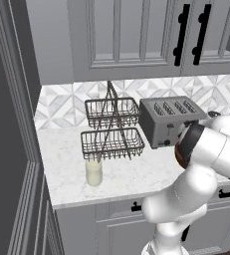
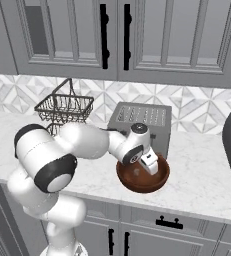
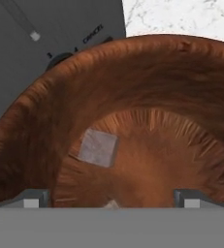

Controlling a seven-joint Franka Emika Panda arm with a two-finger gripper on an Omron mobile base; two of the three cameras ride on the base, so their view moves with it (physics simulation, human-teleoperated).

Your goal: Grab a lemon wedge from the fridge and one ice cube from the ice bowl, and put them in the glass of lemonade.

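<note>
Ice cube (image 3: 98, 147) in the ice bowl (image 2: 159, 179), toaster (image 2: 139, 120) behind, glass of lemonade (image 1: 93, 172) before the baskets (image 1: 112, 143)

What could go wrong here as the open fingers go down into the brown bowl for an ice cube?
The ice cube lies left of the midline between the open fingers, so they may close beside it or nudge it along the ice bowl. A second pale piece sits near the lower edge and might get caught instead. The toaster stands right behind the bowl, so the hand could bump it.
</note>
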